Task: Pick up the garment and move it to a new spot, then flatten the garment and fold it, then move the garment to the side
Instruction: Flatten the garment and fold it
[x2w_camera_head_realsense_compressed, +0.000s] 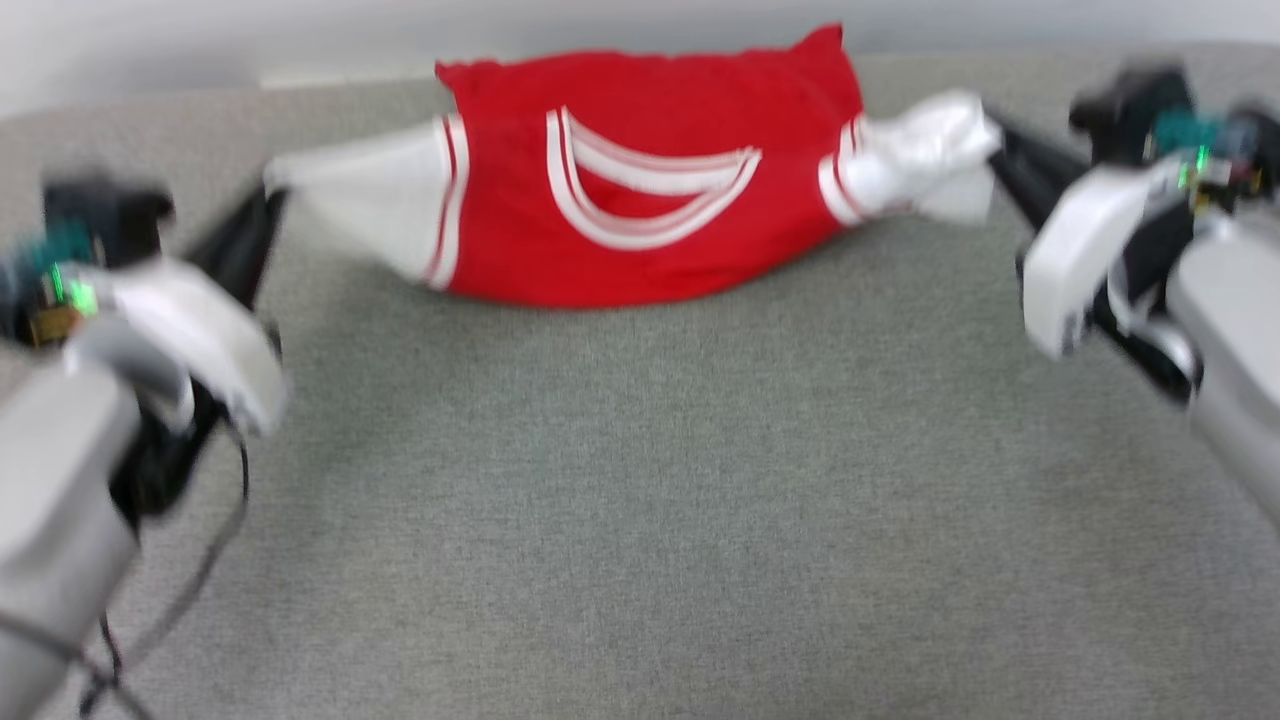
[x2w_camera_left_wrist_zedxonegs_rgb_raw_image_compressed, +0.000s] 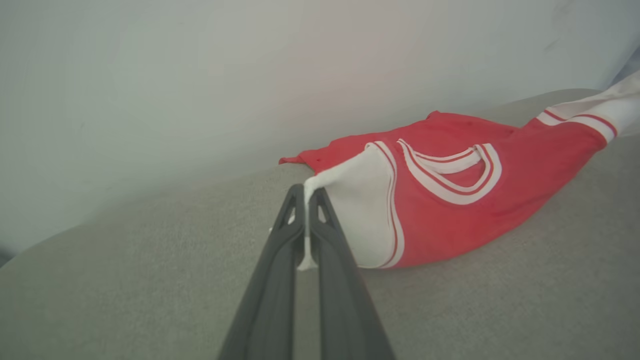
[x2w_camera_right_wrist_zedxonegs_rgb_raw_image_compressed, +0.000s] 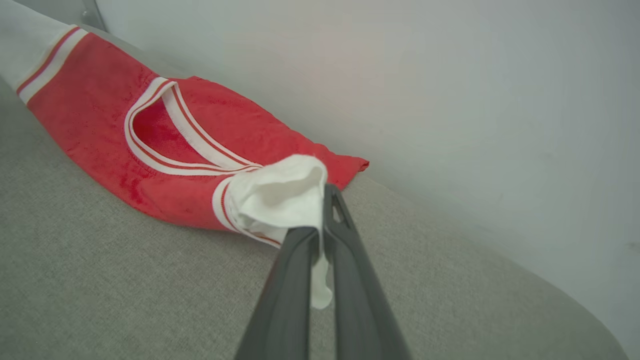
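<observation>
Left claw (x2w_camera_left_wrist_zedxonegs_rgb_raw_image_compressed: 306, 200) pinches the left sleeve (x2w_camera_left_wrist_zedxonegs_rgb_raw_image_compressed: 360, 220), right claw (x2w_camera_right_wrist_zedxonegs_rgb_raw_image_compressed: 320, 225) pinches the right sleeve (x2w_camera_right_wrist_zedxonegs_rgb_raw_image_compressed: 275, 192). The garment (x2w_camera_head_realsense_compressed: 650, 190) sags between them at the far edge of the tabletop (x2w_camera_head_realsense_compressed: 640, 500), stretched wide, likely so it lays down flat.

Your head view is smeared throughout: the garment (x2w_camera_head_realsense_compressed: 660, 230) has soft edges, and the left forearm (x2w_camera_head_realsense_compressed: 60, 470) and right forearm (x2w_camera_head_realsense_compressed: 1230, 300) are streaked, their green lamps (x2w_camera_head_realsense_compressed: 80, 295) drawn into blobs. Light is bright, even and diffuse, with only a thin soft shadow under the cloth. Your two wrist views are sharper but hazy and low in contrast. There the grey surface (x2w_camera_left_wrist_zedxonegs_rgb_raw_image_compressed: 500, 310) bows toward the frame edges, and the pale wall (x2w_camera_right_wrist_zedxonegs_rgb_raw_image_compressed: 450, 75) carries a faint pink cast.
</observation>
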